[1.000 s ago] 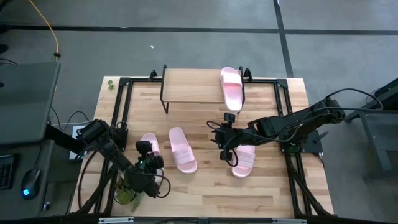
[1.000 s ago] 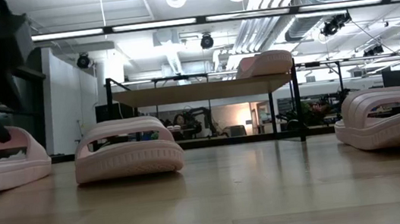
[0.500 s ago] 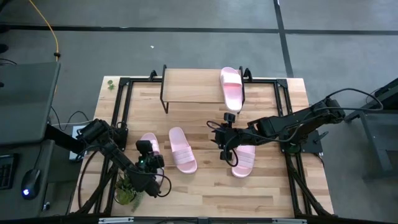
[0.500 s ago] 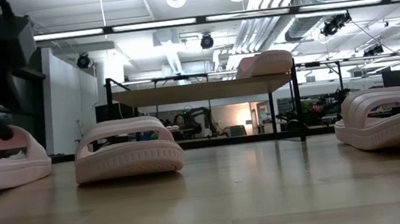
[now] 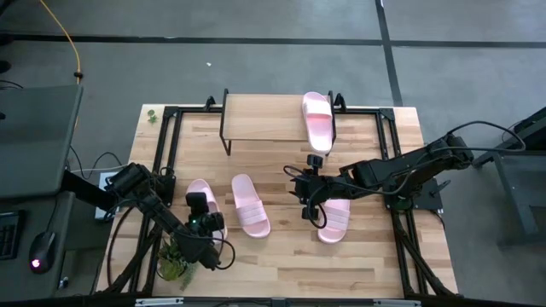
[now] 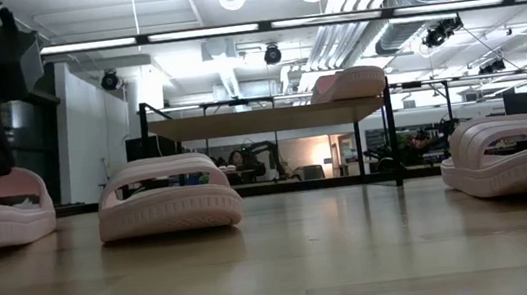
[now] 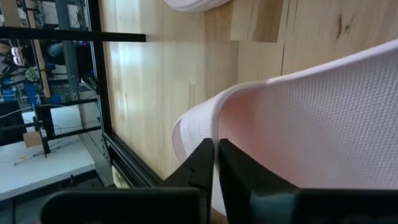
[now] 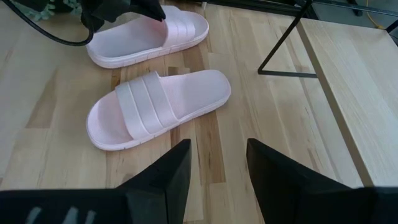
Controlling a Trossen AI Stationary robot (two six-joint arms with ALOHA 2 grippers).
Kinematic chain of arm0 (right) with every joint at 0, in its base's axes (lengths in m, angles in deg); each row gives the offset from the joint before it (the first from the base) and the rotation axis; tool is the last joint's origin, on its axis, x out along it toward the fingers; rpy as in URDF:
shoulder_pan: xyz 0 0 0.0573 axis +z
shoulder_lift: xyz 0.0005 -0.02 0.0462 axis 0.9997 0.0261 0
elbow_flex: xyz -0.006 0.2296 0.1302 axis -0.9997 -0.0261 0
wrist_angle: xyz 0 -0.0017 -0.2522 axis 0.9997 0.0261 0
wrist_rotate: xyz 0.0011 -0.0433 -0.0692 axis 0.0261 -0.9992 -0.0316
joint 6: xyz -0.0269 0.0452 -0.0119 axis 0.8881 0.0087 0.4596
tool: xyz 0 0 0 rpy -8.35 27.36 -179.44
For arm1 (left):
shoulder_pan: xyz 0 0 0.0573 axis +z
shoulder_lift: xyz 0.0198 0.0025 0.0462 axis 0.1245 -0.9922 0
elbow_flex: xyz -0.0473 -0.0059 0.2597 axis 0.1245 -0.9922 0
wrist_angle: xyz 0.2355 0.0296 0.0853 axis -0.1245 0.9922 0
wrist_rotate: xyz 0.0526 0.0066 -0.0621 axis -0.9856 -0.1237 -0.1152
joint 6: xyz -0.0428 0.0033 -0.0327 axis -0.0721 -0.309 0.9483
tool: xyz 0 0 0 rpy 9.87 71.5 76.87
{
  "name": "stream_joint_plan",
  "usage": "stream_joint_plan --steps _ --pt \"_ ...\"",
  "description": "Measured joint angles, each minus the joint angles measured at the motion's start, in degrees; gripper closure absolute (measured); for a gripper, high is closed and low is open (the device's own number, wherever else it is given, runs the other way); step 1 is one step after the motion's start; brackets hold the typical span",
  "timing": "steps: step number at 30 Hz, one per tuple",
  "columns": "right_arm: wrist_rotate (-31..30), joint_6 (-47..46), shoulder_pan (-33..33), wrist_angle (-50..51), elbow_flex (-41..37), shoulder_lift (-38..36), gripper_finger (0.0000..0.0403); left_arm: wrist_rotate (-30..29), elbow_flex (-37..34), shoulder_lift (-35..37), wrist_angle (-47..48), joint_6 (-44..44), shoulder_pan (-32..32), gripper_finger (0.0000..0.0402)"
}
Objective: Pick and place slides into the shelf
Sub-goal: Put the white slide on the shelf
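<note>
The bench [image 5: 367, 128] is a light wood top with the shelf [image 5: 264, 117] at 12 o'clock; one slide [image 5: 316, 120] already lies on the shelf's right end. Three slides remain on the bench: the left slide [image 5: 203, 198] at 8 o'clock, the middle slide [image 5: 250, 205] just beside it, and the right slide [image 5: 334, 217] at 5 o'clock.

My left gripper [image 5: 207, 223] is on the strap of the left slide, and the wrist view shows my fingers [image 7: 205, 163] clenched on the thin edge of that slide [image 7: 311, 124].

My right gripper [image 5: 312, 198] hovers between the middle and right slides, fingers [image 8: 165, 180] released and holding nothing.

Risks, as I judge them:
- The grip is on an edge only. The soft slide may droop, swing, or slip out on lifting.
- A hanging heel could strike the middle slide or catch the shelf's front edge.
- My right arm sits near the route to the shelf; the arms could collide.
</note>
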Motion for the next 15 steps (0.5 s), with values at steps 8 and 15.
stream_joint_plan --steps 8,15 --pt "0.01 1.77 0.00 0.46 0.00 0.00 0.0256 0.68 0.01 0.00 2.68 0.02 -0.02 0.0396" --pt "-0.80 4.59 0.46 0.48 0.00 0.00 0.0256 0.44 2.75 0.00 6.47 0.20 -0.04 0.0398"
